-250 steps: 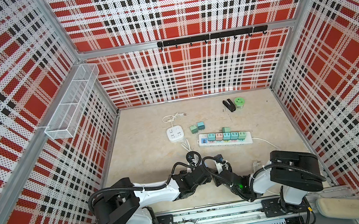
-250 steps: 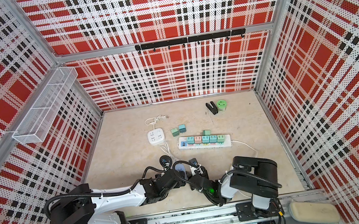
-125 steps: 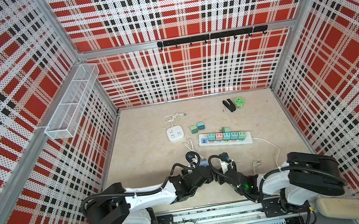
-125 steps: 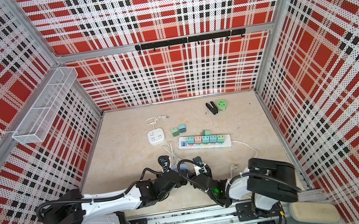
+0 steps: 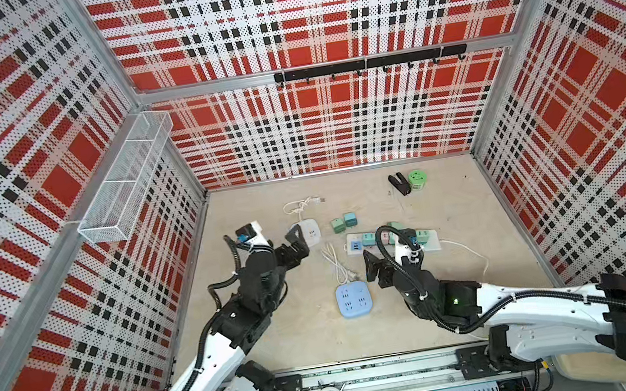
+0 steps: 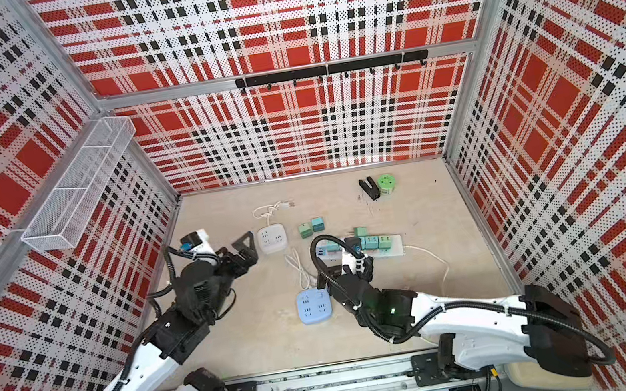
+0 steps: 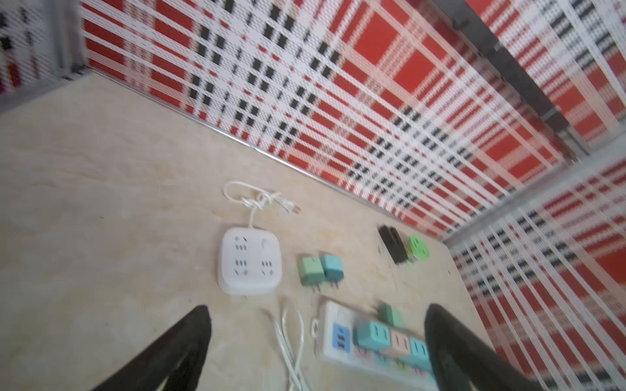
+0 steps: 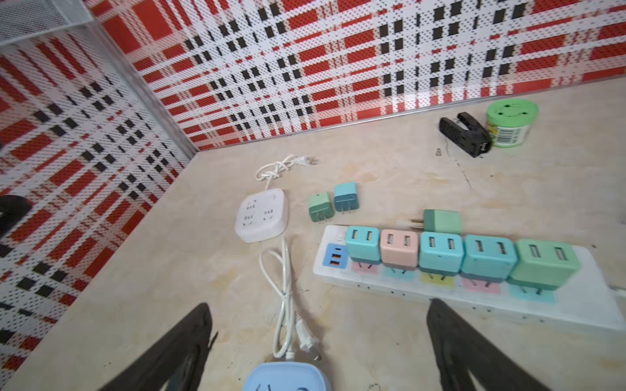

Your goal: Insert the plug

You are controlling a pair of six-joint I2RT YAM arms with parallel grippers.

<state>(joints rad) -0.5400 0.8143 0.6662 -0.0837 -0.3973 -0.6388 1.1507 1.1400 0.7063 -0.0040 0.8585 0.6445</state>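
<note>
Power strip: you have 5 seated adapters (image 8: 440,254) in a row on the power strip (image 8: 572,313); every coloured outlet looks taken.
Blue socket block: the blue socket block (image 5: 354,299) sits empty, just beside your right gripper (image 8: 316,306).
Grippers: that one and your left gripper (image 7: 316,308) both stand apart, holding nothing.
Loose plugs: 1 green adapter (image 8: 442,220) lies just beside the strip; 2 small adapters (image 8: 319,206) lie near the white socket block (image 8: 262,216).
Left: the row looks done; any further plug needs a fresh pick.

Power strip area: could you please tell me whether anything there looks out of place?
Yes: one green adapter lies on its side beside the power strip, prongs exposed, while five adapters stand plugged in a row.
</note>
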